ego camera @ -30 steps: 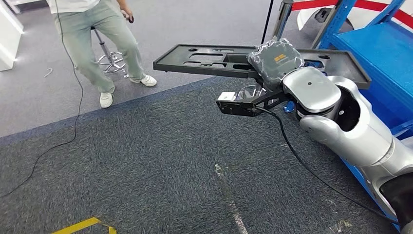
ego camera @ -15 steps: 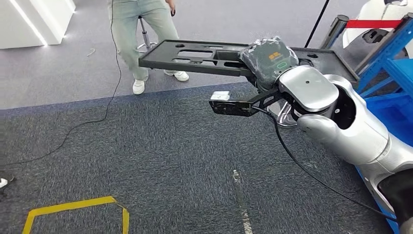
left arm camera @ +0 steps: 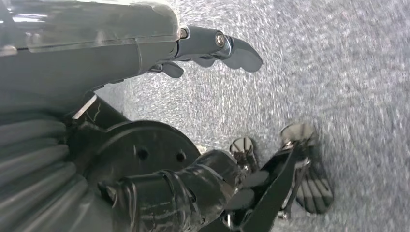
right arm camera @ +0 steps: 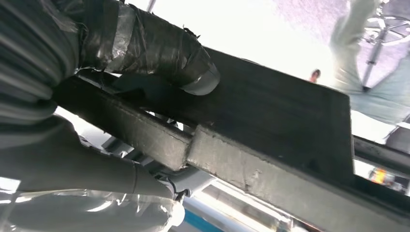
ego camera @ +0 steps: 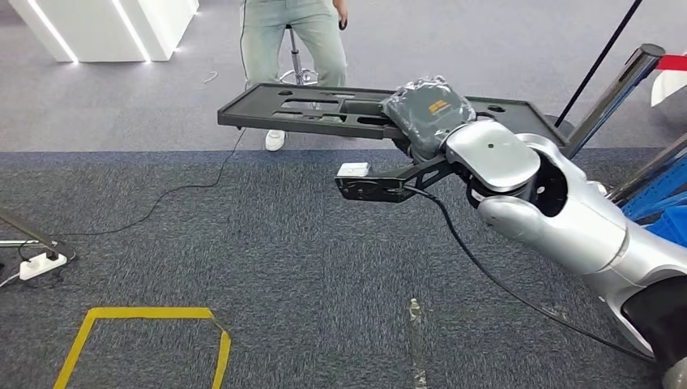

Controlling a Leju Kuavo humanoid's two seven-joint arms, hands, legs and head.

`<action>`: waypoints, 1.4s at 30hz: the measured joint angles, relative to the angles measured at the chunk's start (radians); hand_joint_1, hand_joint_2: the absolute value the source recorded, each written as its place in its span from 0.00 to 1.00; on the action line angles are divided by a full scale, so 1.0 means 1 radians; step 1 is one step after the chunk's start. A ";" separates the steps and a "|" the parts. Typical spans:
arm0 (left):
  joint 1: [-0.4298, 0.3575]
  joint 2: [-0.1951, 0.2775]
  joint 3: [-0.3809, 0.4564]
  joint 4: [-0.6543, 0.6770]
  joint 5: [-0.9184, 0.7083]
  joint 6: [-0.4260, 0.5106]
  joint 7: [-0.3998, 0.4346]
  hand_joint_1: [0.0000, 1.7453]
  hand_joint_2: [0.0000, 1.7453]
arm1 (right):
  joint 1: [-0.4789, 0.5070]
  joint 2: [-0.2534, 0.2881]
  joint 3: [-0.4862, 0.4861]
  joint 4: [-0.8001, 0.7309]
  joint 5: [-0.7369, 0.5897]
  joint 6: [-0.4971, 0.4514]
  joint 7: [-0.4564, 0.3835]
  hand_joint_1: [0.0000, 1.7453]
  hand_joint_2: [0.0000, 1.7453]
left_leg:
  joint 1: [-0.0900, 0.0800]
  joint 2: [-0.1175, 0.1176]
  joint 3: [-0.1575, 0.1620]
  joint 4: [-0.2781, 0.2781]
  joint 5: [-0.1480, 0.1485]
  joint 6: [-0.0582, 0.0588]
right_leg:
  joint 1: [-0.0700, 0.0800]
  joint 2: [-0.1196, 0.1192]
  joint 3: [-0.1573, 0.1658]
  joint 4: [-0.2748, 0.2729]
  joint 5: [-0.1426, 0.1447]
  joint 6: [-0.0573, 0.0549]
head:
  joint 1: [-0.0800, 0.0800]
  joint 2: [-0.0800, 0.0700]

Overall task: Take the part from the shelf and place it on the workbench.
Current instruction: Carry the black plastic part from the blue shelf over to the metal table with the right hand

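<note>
Just right of the middle of the head view, the right hand [ego camera: 425,113], wrapped in clear plastic, grips the part [ego camera: 308,109], a long flat black panel with cut-outs. The panel is carried level above the grey carpet [ego camera: 267,275], its long axis running left to right across the scene, and most of its length reaches out to the left of the hand. In the right wrist view the thumb [right arm camera: 159,48] presses on one face of the part [right arm camera: 270,116] while its thick edge crosses the picture, so the hold is a clamp near the panel's middle. The left hand [left arm camera: 212,48] hangs over bare carpet with its fingers loosely curled and nothing in them. The right hand is therefore the one at the part.

A person [ego camera: 296,32] in light trousers stands beyond the panel beside a stool [ego camera: 300,69]. Only what looks like a leg and crossbar of the workbench shows, at the left edge.

Compared with the earlier frames, the whole scene has swung: the blue shelf has slid off to the right edge, and yellow floor tape [ego camera: 142,340] and a power strip [ego camera: 40,263] have come in at the left, which suggests the robot is turning. The hold on the panel looks unchanged.
</note>
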 joint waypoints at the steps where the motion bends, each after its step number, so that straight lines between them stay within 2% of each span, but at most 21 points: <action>1: -0.001 -0.002 0.000 0.000 0.010 0.003 -0.006 0.00 1.00 | -0.008 0.000 0.006 0.004 0.003 0.008 0.000 1.00 1.00 | -0.003 0.033 -0.030 0.063 -0.032 -0.002 | 0.005 -0.013 0.000 0.000 0.000 -0.004 | -0.003 0.000; 3: -0.003 -0.004 0.000 0.000 0.033 0.002 -0.026 0.00 1.00 | -0.019 0.000 0.018 0.013 0.013 0.022 0.000 1.00 1.00 | -0.003 0.059 -0.098 0.197 -0.089 0.000 | 0.014 -0.042 -0.001 -0.001 -0.002 -0.010 | -0.004 0.000; 5: -0.003 -0.005 0.000 0.000 0.049 -0.006 -0.048 0.00 1.00 | -0.019 0.000 0.021 0.020 0.023 0.023 0.000 1.00 1.00 | -0.006 0.061 -0.118 0.239 -0.093 0.009 | 0.021 -0.065 0.000 -0.001 -0.004 -0.013 | -0.004 0.000; 7: -0.002 -0.005 0.000 0.000 0.056 -0.016 -0.062 0.00 1.00 | -0.020 0.002 0.023 0.023 0.033 0.025 0.000 1.00 1.00 | -0.018 0.069 -0.058 0.131 -0.033 0.026 | 0.025 -0.087 0.003 -0.002 -0.006 -0.016 | -0.004 0.000; 10: -0.003 -0.005 0.000 0.000 0.057 -0.023 -0.068 0.00 1.00 | -0.021 0.005 0.024 0.027 0.043 0.031 0.000 1.00 1.00 | -0.051 0.129 0.050 -0.067 0.027 0.056 | 0.028 -0.118 0.011 -0.010 -0.009 -0.014 | -0.004 0.000; 13: -0.001 -0.005 0.000 0.000 0.056 -0.022 -0.061 0.00 1.00 | -0.020 0.007 0.024 0.031 0.048 0.041 0.000 1.00 1.00 | -0.057 0.114 0.067 -0.107 0.037 0.067 | 0.028 -0.143 0.017 -0.024 -0.007 -0.006 | -0.003 0.000; 16: 0.001 -0.007 0.000 0.000 0.048 -0.009 -0.042 0.00 1.00 | -0.019 0.009 0.023 0.033 0.085 0.077 0.000 1.00 1.00 | -0.043 0.084 0.096 -0.148 0.055 0.069 | 0.022 -0.074 0.005 0.014 -0.033 0.003 | -0.003 0.000; 18: -0.001 -0.010 0.000 0.000 0.046 -0.004 -0.034 0.00 1.00 | -0.003 0.009 0.005 0.035 0.144 0.117 0.001 1.00 1.00 | -0.040 0.060 0.102 -0.151 0.056 0.071 | 0.019 -0.023 -0.056 0.133 -0.084 0.010 | -0.003 0.000; 20: -0.003 -0.014 0.000 0.000 0.054 -0.007 -0.033 0.00 1.00 | 0.032 0.010 -0.039 0.038 0.221 0.165 0.002 1.00 1.00 | -0.036 0.027 0.103 -0.146 0.054 0.072 | 0.014 -0.012 -0.122 0.242 -0.110 0.020 | -0.002 0.000; 21: -0.003 -0.015 0.000 0.000 0.062 -0.009 -0.033 0.00 1.00 | 0.048 0.011 -0.066 0.039 0.257 0.191 0.002 1.00 1.00 | -0.034 0.010 0.103 -0.141 0.051 0.070 | 0.010 -0.012 -0.132 0.246 -0.096 0.026 | -0.003 0.000; 23: 0.000 -0.017 0.000 0.000 0.077 -0.009 -0.032 0.00 1.00 | 0.067 0.010 -0.113 0.039 0.304 0.227 0.004 1.00 1.00 | -0.028 -0.019 0.102 -0.123 0.040 0.062 | -0.001 -0.003 -0.094 0.149 -0.026 0.038 | -0.002 0.000; 25: 0.001 -0.017 0.000 0.000 0.084 0.002 -0.019 0.00 1.00 | 0.087 0.006 -0.161 0.034 0.317 0.245 0.005 1.00 1.00 | -0.023 -0.045 0.091 -0.094 0.023 0.048 | -0.012 0.038 -0.038 0.035 0.016 0.046 | -0.002 0.000; 27: 0.000 -0.019 0.000 0.000 0.087 0.021 -0.004 0.00 1.00 | 0.117 0.005 -0.209 0.027 0.316 0.253 0.005 1.00 1.00 | -0.020 -0.068 0.074 -0.075 0.015 0.036 | -0.012 0.059 -0.017 -0.001 0.014 0.039 | -0.002 0.000; 29: 0.000 -0.019 0.000 0.000 0.089 0.032 0.001 0.00 1.00 | 0.135 0.005 -0.238 0.021 0.311 0.253 0.004 1.00 1.00 | -0.017 -0.078 0.064 -0.072 0.014 0.030 | -0.009 0.035 -0.017 -0.003 0.014 0.023 | -0.003 0.000; 31: 0.000 -0.020 0.000 0.000 0.090 0.035 0.001 0.00 1.00 | 0.142 0.006 -0.256 0.015 0.310 0.252 0.004 1.00 1.00 | -0.019 -0.030 0.045 -0.035 -0.010 0.020 | -0.009 0.011 -0.011 -0.008 0.014 0.010 | -0.009 0.000; 33: -0.002 -0.020 0.000 0.000 0.090 0.036 0.002 0.00 1.00 | 0.148 0.006 -0.272 0.010 0.310 0.252 0.004 1.00 1.00 | -0.017 0.036 -0.007 0.074 -0.067 0.010 | -0.003 -0.015 -0.005 -0.012 0.011 0.002 | -0.017 0.000; 35: -0.002 -0.020 0.000 0.000 0.090 0.036 0.001 0.00 1.00 | 0.152 0.006 -0.283 0.007 0.309 0.252 0.003 1.00 1.00 | -0.011 0.056 -0.063 0.179 -0.106 0.007 | 0.003 -0.043 -0.003 -0.013 0.009 -0.002 | -0.017 0.000; 36: -0.002 -0.020 0.000 0.000 0.090 0.035 0.000 0.00 1.00 | 0.154 0.006 -0.286 0.006 0.308 0.252 0.003 1.00 1.00 | -0.010 0.058 -0.071 0.190 -0.101 0.008 | 0.005 -0.057 -0.003 -0.012 0.008 -0.003 | -0.017 0.000; 38: -0.002 -0.020 0.000 0.000 0.090 0.031 -0.007 0.00 1.00 | 0.156 0.006 -0.289 0.002 0.305 0.252 0.003 1.00 1.00 | -0.012 0.069 -0.027 0.103 -0.046 0.015 | 0.007 -0.083 0.001 -0.013 0.004 -0.002 | -0.017 0.000; 40: -0.003 -0.020 0.000 0.000 0.088 0.027 -0.015 0.00 1.00 | 0.156 0.006 -0.291 -0.002 0.304 0.251 0.003 1.00 1.00 | -0.023 0.113 0.043 -0.029 0.002 0.024 | 0.009 -0.107 0.008 -0.016 0.001 0.001 | -0.017 0.000; 42: -0.003 -0.019 0.000 0.000 0.084 0.025 -0.020 0.00 1.00 | 0.157 0.006 -0.292 -0.006 0.300 0.250 0.003 1.00 1.00 | -0.037 0.136 0.071 -0.085 0.012 0.033 | 0.011 -0.128 0.014 -0.021 -0.001 0.008 | -0.016 0.000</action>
